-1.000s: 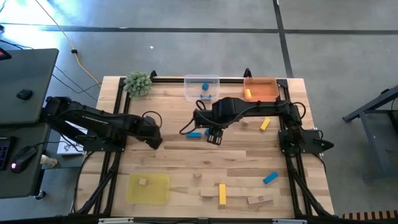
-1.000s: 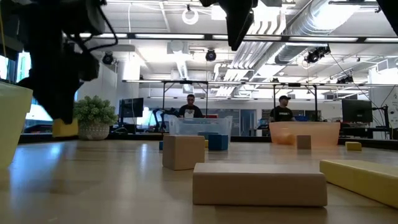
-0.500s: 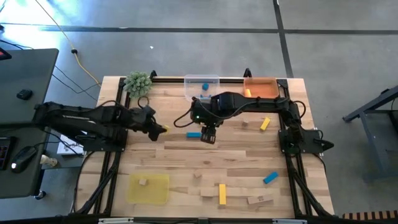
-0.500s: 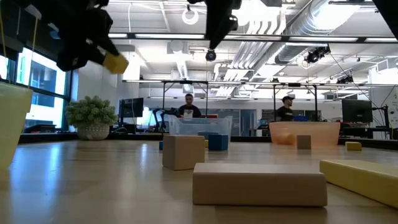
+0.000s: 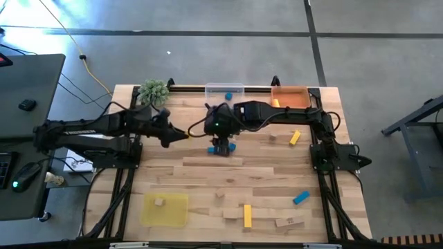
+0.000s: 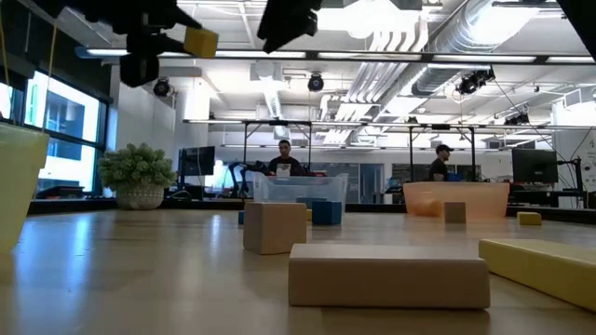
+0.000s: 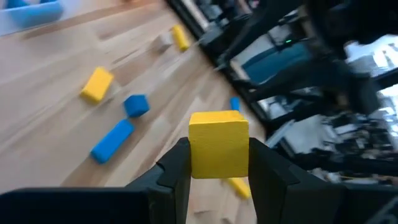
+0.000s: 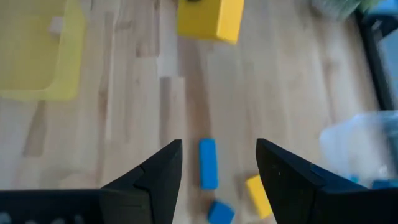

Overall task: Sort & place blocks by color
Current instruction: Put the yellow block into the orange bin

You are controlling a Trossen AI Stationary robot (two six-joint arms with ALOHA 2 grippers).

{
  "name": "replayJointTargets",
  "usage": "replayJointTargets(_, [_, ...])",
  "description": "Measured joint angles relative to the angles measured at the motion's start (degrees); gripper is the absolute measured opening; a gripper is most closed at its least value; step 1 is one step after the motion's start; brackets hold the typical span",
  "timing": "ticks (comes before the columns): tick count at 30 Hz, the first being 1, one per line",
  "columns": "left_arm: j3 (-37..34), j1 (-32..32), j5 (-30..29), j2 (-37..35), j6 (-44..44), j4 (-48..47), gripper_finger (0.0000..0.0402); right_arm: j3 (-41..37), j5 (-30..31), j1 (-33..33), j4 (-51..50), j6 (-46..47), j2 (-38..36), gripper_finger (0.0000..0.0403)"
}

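Wooden table (image 5: pixel 208 180) fills the middle of the high view; clear tray (image 5: pixel 225 91) and orange tray (image 5: pixel 291 99) at upper centre, yellow tray (image 5: pixel 166 209) at lower left.

Change: left gripper (image 5: pixel 181 135) has swung from left of centre toward the middle and lifted; it pinches a yellow cube (image 7: pixel 218 144), now high at upper left of the low view. Likely headed for a colour tray, which one I can't tell.

Right gripper (image 5: pixel 221 145) has pulled in to centre frame, fingers spread, empty, above a blue bar (image 8: pixel 208 163), blue cube (image 8: pixel 221 213) and small yellow block (image 8: pixel 259 196). Looks like it takes the yellow cube from the left gripper next.

More loose blocks sit at lower right.

No readable brands, labels or writing.
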Motion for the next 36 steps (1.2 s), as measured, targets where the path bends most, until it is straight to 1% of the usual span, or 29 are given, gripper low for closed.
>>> replayJointTargets(4, [0.0,2.6,3.0,0.0,0.0,2.8,0.0102,0.0,1.8,0.0,3.4,-5.7,0.0,0.0193])
replayJointTargets(6, [0.0,3.7,4.0,0.0,-0.3,3.9,0.0102,0.0,1.8,0.0,5.3,-8.5,0.0,0.0193])
replayJointTargets(9, [0.0,5.3,5.1,0.0,-1.6,6.1,0.0102,0.0,2.1,0.0,7.4,-12.2,0.0,0.0193])
replayJointTargets(13, [0.0,6.8,5.4,0.0,-3.0,9.2,0.0102,0.0,4.2,-0.5,9.7,-15.7,0.0,0.0193])
replayJointTargets(16, [0.0,7.6,5.4,0.0,-3.6,10.0,0.0102,0.0,5.8,-1.5,10.7,-16.1,0.0,0.0193])
replayJointTargets(21, [0.0,8.7,5.3,0.0,-4.5,10.0,0.0102,0.0,6.0,-2.8,12.7,-16.2,0.0,0.0193])
replayJointTargets(26, [0.0,9.9,5.1,0.0,-4.8,12.8,0.0102,0.0,1.7,-3.6,14.3,-17.0,0.0,0.0193])
replayJointTargets(32, [0.0,11.3,4.9,0.2,-5.6,15.7,0.0102,0.0,1.9,-4.1,16.9,-18.9,0.0,0.0193])
replayJointTargets(36, [0.0,11.6,4.6,0.1,-5.7,15.9,0.0102,-0.1,2.3,-4.5,19.0,-19.0,0.0,0.0193])
